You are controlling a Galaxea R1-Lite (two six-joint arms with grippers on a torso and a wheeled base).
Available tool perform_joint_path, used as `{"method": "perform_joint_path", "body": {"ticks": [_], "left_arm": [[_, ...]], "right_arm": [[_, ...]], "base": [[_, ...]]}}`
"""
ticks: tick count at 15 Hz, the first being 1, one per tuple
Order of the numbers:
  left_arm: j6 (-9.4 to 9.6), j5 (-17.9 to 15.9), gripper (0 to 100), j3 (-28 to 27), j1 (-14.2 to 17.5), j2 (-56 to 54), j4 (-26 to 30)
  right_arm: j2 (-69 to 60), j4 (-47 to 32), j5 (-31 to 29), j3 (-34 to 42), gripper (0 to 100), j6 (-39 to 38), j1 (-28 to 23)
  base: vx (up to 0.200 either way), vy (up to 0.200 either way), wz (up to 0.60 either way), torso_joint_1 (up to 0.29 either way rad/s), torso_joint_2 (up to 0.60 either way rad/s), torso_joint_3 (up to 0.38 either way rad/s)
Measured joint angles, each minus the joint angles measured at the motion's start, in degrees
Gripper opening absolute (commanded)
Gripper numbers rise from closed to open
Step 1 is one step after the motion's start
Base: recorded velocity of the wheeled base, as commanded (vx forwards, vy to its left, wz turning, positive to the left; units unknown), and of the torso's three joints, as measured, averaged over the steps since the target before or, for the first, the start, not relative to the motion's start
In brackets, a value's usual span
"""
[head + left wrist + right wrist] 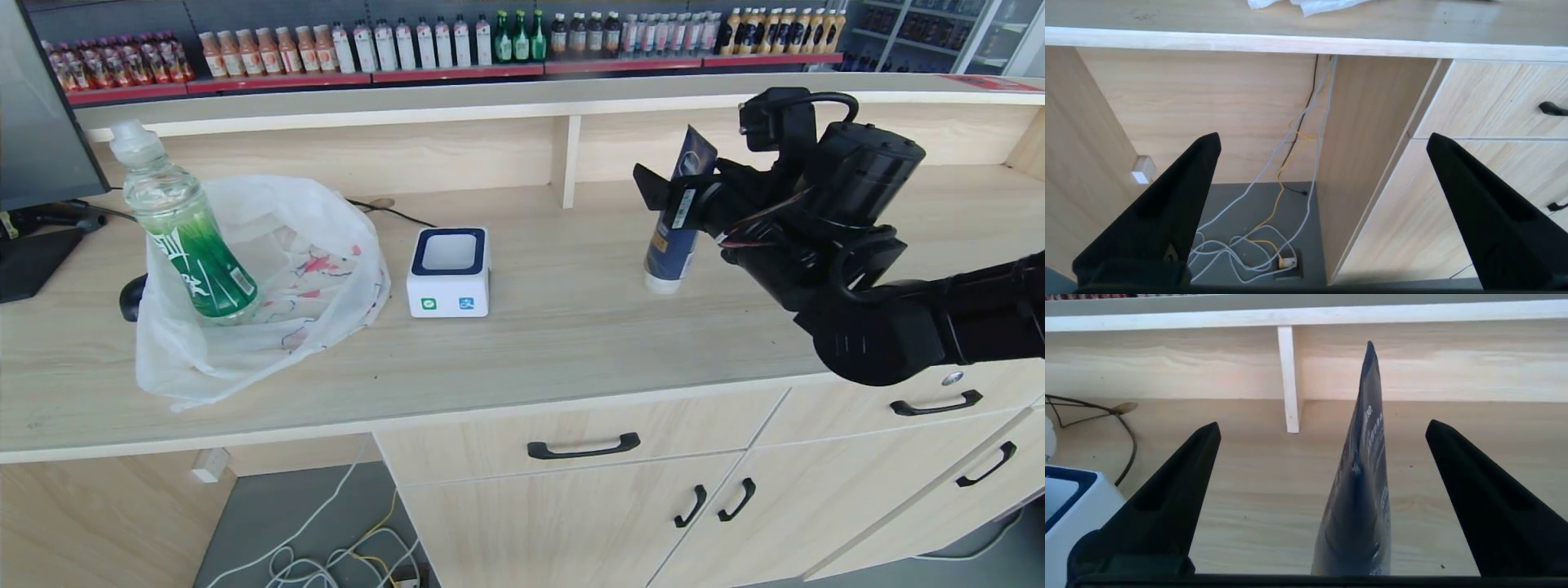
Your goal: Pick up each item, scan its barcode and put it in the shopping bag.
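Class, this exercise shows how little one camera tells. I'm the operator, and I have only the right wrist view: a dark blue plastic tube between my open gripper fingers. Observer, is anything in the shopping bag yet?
Observer: Yes. A clear plastic bottle with a green label leans inside the white plastic shopping bag, with its cap sticking out.
Operator: Which end of the tube is down?
Observer: The dark blue tube stands on its white cap on the light wooden counter.
Operator: Where is my other arm?
Observer: The left gripper is open, in front of the counter's edge, facing loose cables.
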State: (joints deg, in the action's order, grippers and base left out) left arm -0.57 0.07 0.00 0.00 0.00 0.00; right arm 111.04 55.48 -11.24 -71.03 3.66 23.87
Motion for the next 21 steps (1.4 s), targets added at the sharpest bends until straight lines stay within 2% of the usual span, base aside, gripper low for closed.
{"method": "perform_joint_path", "body": {"ticks": [7, 10, 21], "left_arm": [[-0.02, 0.0, 100, 0.0, 0.0, 0.0, 0.0], [0.0, 0.0, 100, 0.0, 0.0, 0.0, 0.0], [-0.02, 0.0, 100, 0.0, 0.0, 0.0, 0.0]], "right_arm": [[2.11, 0.02, -0.15, -0.05, 100, -2.55, -1.55], [2.99, 0.13, -3.54, 0.04, 100, -3.63, -1.24], [5.77, 0.46, -3.78, -0.16, 100, -3.86, -0.87]], "base": [[0.0, 0.0, 0.0, 0.0, 0.0, 0.0], [0.0, 0.0, 0.0, 0.0, 0.0, 0.0], [0.0, 0.0, 0.0, 0.0, 0.0, 0.0]]}}
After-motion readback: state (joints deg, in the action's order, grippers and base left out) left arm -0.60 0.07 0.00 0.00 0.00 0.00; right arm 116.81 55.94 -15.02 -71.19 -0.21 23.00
